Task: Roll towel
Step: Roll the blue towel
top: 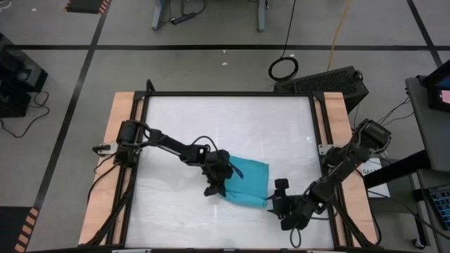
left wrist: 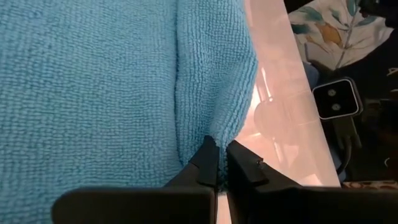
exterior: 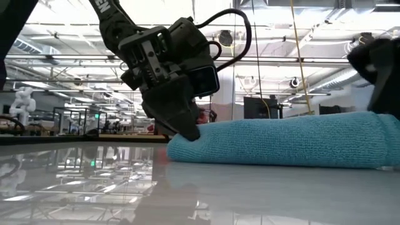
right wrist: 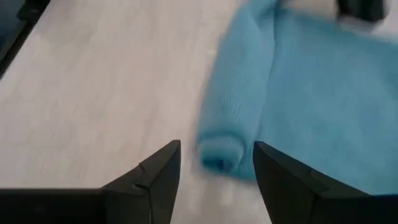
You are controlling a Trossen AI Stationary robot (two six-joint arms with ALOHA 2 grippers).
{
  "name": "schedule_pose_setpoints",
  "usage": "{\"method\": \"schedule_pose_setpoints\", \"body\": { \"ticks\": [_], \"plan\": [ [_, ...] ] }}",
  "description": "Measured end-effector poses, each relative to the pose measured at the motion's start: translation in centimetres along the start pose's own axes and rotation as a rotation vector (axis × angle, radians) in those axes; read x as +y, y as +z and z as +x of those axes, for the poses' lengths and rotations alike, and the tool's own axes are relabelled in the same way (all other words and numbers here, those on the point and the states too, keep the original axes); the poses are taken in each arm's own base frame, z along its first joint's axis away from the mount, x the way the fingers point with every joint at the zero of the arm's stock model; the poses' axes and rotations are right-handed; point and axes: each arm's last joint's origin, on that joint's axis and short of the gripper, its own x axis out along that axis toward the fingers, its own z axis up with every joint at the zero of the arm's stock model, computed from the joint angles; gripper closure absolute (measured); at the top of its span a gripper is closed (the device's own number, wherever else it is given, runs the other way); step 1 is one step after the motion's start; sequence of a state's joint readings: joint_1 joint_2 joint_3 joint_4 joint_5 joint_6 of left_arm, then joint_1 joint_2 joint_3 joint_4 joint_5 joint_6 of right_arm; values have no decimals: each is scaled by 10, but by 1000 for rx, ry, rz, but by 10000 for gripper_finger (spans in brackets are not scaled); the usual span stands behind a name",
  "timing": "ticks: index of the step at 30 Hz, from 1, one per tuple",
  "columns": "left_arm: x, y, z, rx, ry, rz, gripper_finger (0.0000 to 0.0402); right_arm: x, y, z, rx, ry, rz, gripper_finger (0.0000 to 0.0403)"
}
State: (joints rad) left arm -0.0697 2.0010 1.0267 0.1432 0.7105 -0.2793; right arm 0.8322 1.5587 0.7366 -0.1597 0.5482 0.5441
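My left hand (top: 214, 184) is pinched shut on one edge of the small turquoise-blue terry towel (top: 247, 179), the fingertips (left wrist: 208, 163) nipping a fold of cloth at the near end of a partly formed roll; the rest of the cloth spreads flat ahead of that hand on the white table (top: 211, 126). My right hand (right wrist: 216, 163) stands partly open and holds nothing, with the far end of that same roll lying just in front of it, between the two fingers but apart from both. In the low view the towel is a soft, rounded ridge resting on the table, with my left hand pressed down against its end. I judge the rolling to be underway but far from done: one edge is curled over, while most of the cloth is still unrolled. The next move, as I see it, calls for my right hand to close on its end, so both ends can turn together and the roll does not skew or slacken.
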Motion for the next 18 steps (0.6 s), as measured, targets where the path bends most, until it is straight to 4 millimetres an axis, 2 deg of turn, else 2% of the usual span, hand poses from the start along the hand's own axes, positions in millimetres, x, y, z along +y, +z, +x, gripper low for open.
{"method": "schedule_pose_setpoints", "body": {
  "ticks": [5, 10, 14, 18],
  "plan": [
    [1, 1, -1, -4, 4, -7, 388, 13, 14, 4, -81, -81, -195, 211],
    [2, 0, -1, -2, 15, -17, 388, 28, 21, 22, -53, -99, -349, 211],
    [3, 0, -2, 3, 39, -24, 388, 35, 18, 37, 15, -163, -429, 211],
    [4, -1, -2, 4, 44, -25, 388, 36, 15, 42, 73, -226, -440, 211]
  ]
}}
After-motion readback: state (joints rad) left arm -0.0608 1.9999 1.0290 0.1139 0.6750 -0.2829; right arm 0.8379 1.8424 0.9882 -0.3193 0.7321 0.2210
